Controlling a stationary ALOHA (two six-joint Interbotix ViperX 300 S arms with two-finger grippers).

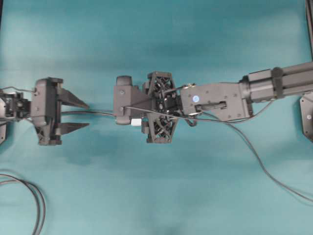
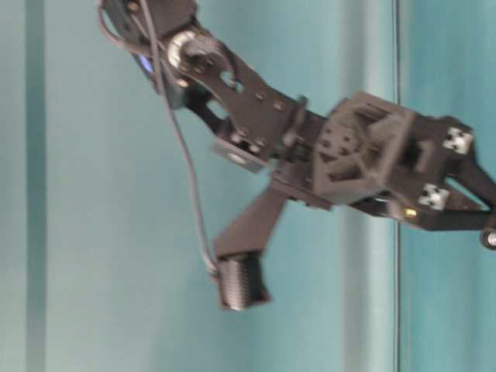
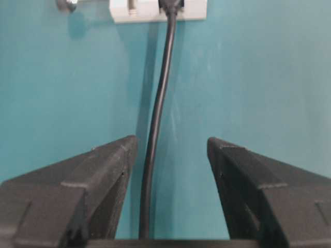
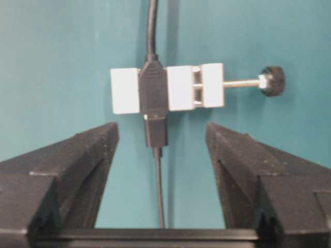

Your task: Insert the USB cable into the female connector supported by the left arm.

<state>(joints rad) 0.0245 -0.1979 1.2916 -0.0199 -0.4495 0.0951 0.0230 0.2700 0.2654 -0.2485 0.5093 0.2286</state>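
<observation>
The female connector [image 4: 168, 89] lies on the teal surface [image 1: 156, 196] near its middle. Its long side runs across the right wrist view, and its screw with the black knob [image 4: 272, 81] sticks out to the right. The USB cable [image 4: 155, 135] is plugged into the connector's black socket. The plug points up in that view, and the thin cable runs straight down between the fingers. The connector's own dark cable [image 3: 158, 113] runs toward the left gripper [image 3: 170, 150]. Its jaws are wide apart and hold nothing. The right gripper [image 4: 161, 139] has its jaws wide apart too, on both sides of the plug, not touching it.
</observation>
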